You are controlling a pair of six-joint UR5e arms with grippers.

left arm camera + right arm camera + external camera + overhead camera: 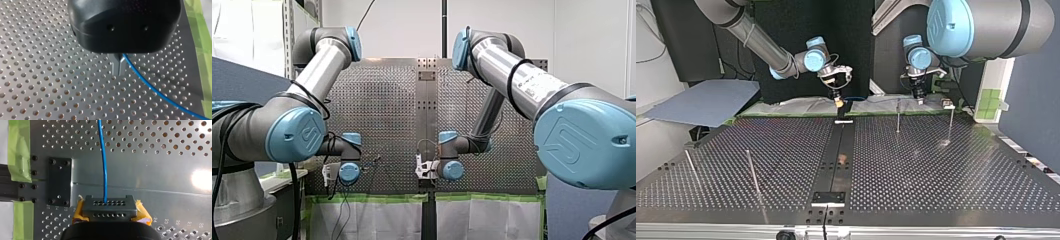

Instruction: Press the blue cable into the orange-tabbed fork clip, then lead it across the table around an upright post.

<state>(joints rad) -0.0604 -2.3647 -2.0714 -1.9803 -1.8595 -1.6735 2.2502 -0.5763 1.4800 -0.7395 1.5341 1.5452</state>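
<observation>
- My left gripper [119, 67] is clenched: its two metal fingers meet with no gap under the black body, pinching the blue cable [150, 87] high up at their base.
- From that pinch the cable slants away over the perforated table [50, 75], clear of the fingers, toward the strip of green tape [200, 30] along the edge.
- My right gripper [109, 207] is also closed on the cable. The blue line runs straight into the grey, hole-dotted finger block, with yellow pads [142, 213] bulging at either side.
- Beside that gripper a black plate [60, 181] is bolted to the smooth band of the table.
- In the top view both grippers hang low at the far edge, my right over the dark centre strip [836, 170].
- A small orange-brown reflection shows on that strip, well apart from both grippers; it is not the fork clip.
- Thin upright posts [898, 115] stand on the table, two toward each side.
- A grey-blue sheet [706, 102] lies beyond the table at the top view's left.
</observation>
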